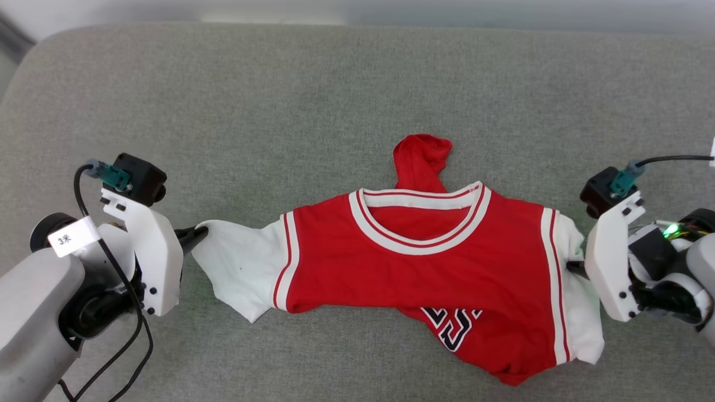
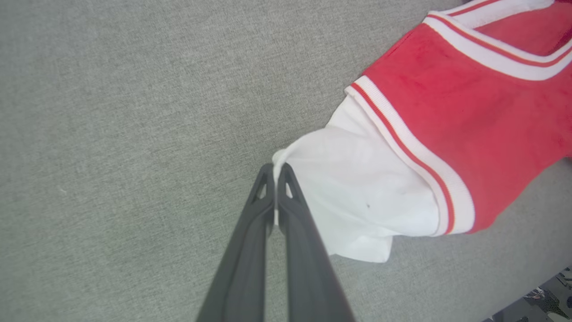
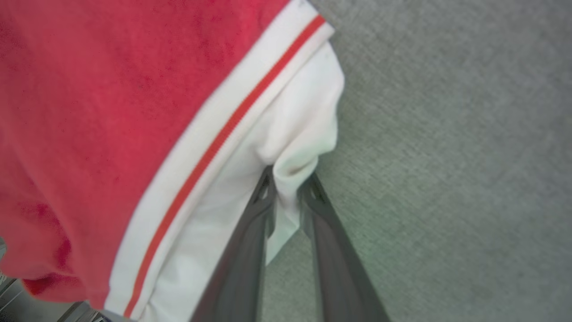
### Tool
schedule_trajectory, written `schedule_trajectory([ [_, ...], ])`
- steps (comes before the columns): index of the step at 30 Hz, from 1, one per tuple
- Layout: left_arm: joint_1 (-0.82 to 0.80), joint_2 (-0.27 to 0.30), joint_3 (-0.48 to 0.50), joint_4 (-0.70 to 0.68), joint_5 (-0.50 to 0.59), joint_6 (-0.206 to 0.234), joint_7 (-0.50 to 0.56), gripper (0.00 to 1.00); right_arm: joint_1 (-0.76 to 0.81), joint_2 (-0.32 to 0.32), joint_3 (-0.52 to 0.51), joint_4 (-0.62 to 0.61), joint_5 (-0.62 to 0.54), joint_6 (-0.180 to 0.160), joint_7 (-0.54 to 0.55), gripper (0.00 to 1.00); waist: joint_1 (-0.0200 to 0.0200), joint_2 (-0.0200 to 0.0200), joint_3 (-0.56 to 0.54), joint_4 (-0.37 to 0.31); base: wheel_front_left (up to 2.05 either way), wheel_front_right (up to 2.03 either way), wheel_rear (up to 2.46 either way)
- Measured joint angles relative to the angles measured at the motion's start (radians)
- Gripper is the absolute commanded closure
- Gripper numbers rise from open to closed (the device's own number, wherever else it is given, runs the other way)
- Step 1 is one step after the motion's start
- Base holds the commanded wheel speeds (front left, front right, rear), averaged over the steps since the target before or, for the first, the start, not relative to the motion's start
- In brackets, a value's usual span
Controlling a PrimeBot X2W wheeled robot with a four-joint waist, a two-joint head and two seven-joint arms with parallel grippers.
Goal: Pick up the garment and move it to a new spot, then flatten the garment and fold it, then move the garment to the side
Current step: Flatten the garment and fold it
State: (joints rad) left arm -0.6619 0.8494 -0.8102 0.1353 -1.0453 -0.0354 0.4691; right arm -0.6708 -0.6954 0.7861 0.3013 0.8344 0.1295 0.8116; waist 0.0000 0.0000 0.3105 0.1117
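The left gripper (image 2: 276, 172) was clamped on one white sleeve tip. The right gripper (image 3: 290, 179) straddled the other sleeve, its grip uncertain. Between them the garment (image 1: 413, 268) lay half-spread on the grey cushion (image 1: 335, 84), probably held for pulling flat.

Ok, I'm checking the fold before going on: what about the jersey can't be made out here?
Head view: the jersey doubles over itself, so its black print is mostly hidden and unreadable.
Head view: which part the red bunch above the collar is.
Right wrist view: blurred; the right end effector straddles the white sleeve, but whether it is clamped is unclear.
Left wrist view: jersey cut off by the top and right edges.
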Motion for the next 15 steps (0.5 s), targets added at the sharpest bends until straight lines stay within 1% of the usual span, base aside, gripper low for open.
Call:
schedule_trajectory([
  [2, 0.000, -0.001, 0.001, 0.003, 0.003, -0.005, -0.012, 1.00, 0.000, 0.005, 0.005, -0.001, 0.013, 0.001, -0.055, 1.00, 0.0000, 0.0000, -0.018, -0.002, 0.00, 0.00, 0.00],
  [5, 0.000, 0.001, 0.007, -0.002, 0.006, -0.009, -0.031, 1.00, -0.001, -0.006, 0.009, -0.009, 0.027, 0.001, -0.133, 1.00, 0.0000, 0.0000, -0.052, -0.007, 0.00, 0.00, 0.00],
  [10, -0.030, 0.015, 0.035, -0.045, 0.018, -0.013, -0.066, 1.00, -0.021, -0.070, 0.003, -0.063, 0.034, 0.001, -0.239, 1.00, 0.0000, 0.0000, -0.110, -0.014, 0.00, 0.00, 0.00],
  [15, -0.079, 0.023, 0.069, -0.098, 0.043, -0.008, -0.104, 1.00, -0.048, -0.118, -0.037, -0.126, 0.037, 0.001, -0.314, 1.00, 0.0000, 0.0000, -0.148, -0.026, 0.00, 0.00, 0.00],
])
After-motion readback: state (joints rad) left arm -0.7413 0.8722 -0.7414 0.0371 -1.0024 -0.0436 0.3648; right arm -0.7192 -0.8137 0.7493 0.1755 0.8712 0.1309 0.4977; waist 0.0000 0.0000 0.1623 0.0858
